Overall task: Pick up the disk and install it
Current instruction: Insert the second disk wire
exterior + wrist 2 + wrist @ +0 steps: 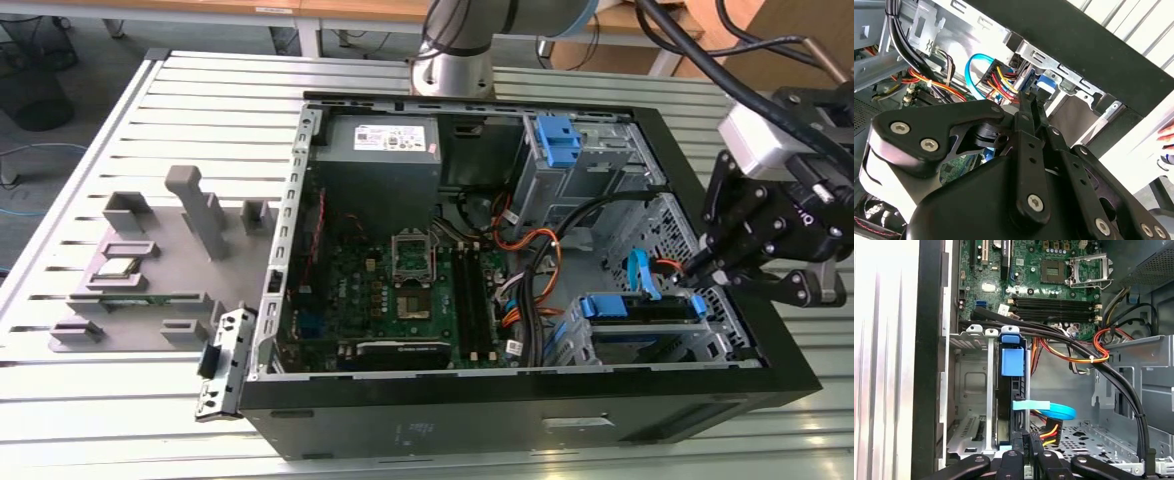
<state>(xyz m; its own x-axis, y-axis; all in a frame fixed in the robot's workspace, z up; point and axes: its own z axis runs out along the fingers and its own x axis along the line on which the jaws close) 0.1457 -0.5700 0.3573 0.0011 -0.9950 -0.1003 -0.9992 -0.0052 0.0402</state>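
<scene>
The disk (pixel 641 307), framed by its blue caddy, sits in the drive cage at the near corner of the open computer case (pixel 534 400), on the exterior view's right. In the first wrist view the disk (pixel 1012 365) shows edge-on, standing between the cage's metal rails, with a blue cable and a red-yellow plug beside it. My gripper (pixel 697 268) hangs over that cage, just above the disk. Its fingers (pixel 1019 455) are shut together with nothing between them, and their tips are at the caddy's end. In the second wrist view the gripper (pixel 1031 97) points at the blue caddy (pixel 1046 85).
Inside the case lie the green motherboard (pixel 400 290), a grey power supply (pixel 380 140), a bare blue bracket (pixel 558 140) in the far cage, and orange and black cables (pixel 534 260) close to the disk's cage. Grey fixtures (pixel 134 270) stand on the slotted table at the exterior view's left.
</scene>
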